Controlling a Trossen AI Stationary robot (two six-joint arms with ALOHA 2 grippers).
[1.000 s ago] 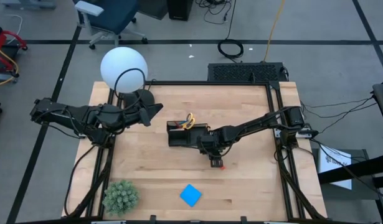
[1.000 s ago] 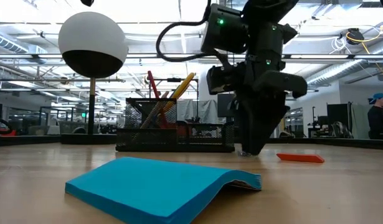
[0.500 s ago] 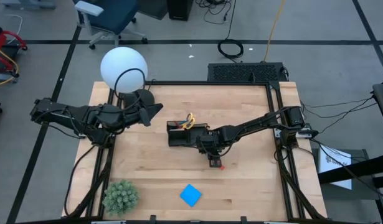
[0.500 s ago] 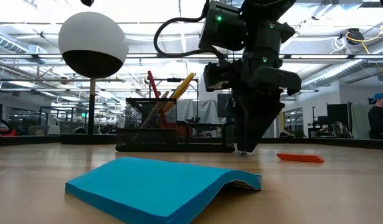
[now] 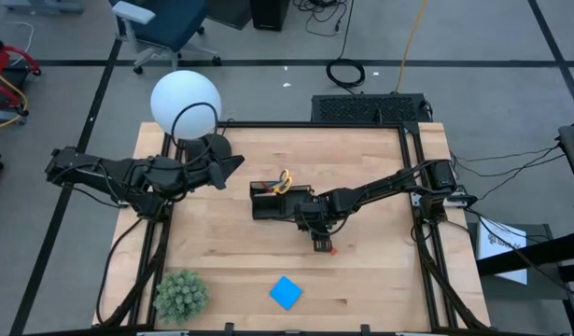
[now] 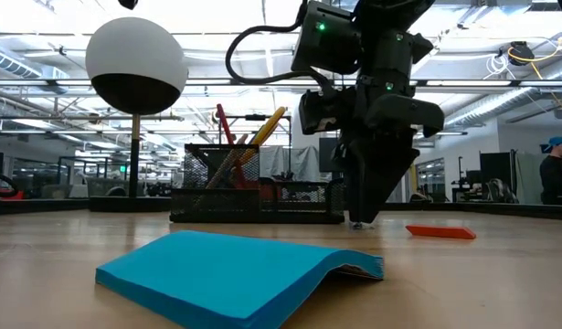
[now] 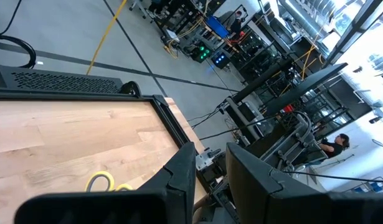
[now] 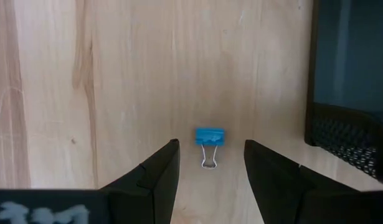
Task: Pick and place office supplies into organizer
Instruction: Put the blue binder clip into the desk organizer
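Two arms are sharing the tabletop (image 5: pixel 380 280). Far left, the left pincer (image 5: pixel 232 164) is waiting beside the lamp (image 5: pixel 186 103), fingers slightly parted and grasping nothing. Mid-table, the organizer (image 5: pixel 268 202) is already keeping pens and the yellow-handled scissors (image 5: pixel 285 178) upright. Just right of it, the right pincer (image 8: pixel 207 163) is pointing down, released, its fingers straddling a small blue binder clip (image 8: pixel 210 137), probably lining up a pinch. An orange-red eraser (image 6: pixel 440 232) is lying beside it; the blue note pad (image 5: pixel 286 292) is sitting near the front edge.

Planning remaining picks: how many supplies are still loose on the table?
3 visible: blue note pad at the front edge, orange-red eraser beside the right claw, blue binder clip between its fingers. Others may be hidden.
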